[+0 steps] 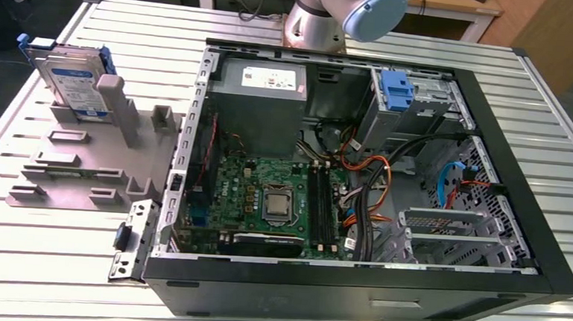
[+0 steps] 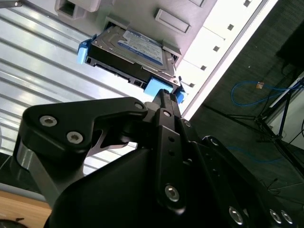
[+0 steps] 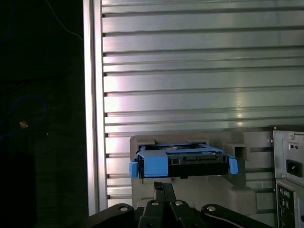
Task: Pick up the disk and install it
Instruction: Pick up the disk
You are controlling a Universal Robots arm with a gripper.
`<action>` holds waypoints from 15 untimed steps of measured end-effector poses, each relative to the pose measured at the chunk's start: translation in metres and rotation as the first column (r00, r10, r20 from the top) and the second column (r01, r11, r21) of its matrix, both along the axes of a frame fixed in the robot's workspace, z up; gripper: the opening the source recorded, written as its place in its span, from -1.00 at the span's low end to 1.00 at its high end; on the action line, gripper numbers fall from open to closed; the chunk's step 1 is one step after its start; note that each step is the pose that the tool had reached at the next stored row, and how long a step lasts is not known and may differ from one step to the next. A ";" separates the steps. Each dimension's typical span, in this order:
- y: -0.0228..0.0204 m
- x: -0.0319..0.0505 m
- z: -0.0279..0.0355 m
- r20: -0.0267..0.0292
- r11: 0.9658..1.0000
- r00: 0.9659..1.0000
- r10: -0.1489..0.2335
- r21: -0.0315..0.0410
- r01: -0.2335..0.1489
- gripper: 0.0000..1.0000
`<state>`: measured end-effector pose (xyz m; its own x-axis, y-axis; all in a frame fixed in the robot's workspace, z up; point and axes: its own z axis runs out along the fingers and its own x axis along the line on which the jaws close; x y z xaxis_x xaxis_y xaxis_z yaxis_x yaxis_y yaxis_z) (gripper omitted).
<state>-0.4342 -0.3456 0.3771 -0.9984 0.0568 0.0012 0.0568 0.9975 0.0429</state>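
Silver disk (image 1: 77, 88) in a blue frame stands on edge in a grey holder (image 1: 86, 171) on the slatted table (image 1: 31, 264), beside the open computer case (image 1: 358, 288). In the first wrist view the gripper (image 3: 163, 186), jaws pressed together and empty, points at the disk's edge just ahead, whose long axis lies crosswise to them.

The disk (image 1: 77, 86) is silver with a white-and-blue label and a blue frame. The rack (image 1: 77, 170) is plain grey, the table (image 1: 41, 265) ribbed silver, the case (image 1: 358, 292) black, the motherboard (image 1: 274, 197) green.
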 end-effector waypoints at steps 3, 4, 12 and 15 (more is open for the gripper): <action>0.0000 0.0000 0.0000 0.000 1.000 1.000 0.002 0.000 -0.002 -0.79; 0.0000 0.0000 0.0000 0.000 1.000 1.000 0.005 0.000 -0.005 -0.79; 0.0000 0.0000 0.0000 0.000 0.998 0.998 0.057 0.000 -0.057 -0.79; 0.0000 0.0000 0.0000 0.000 0.998 0.998 0.058 0.000 -0.058 -0.79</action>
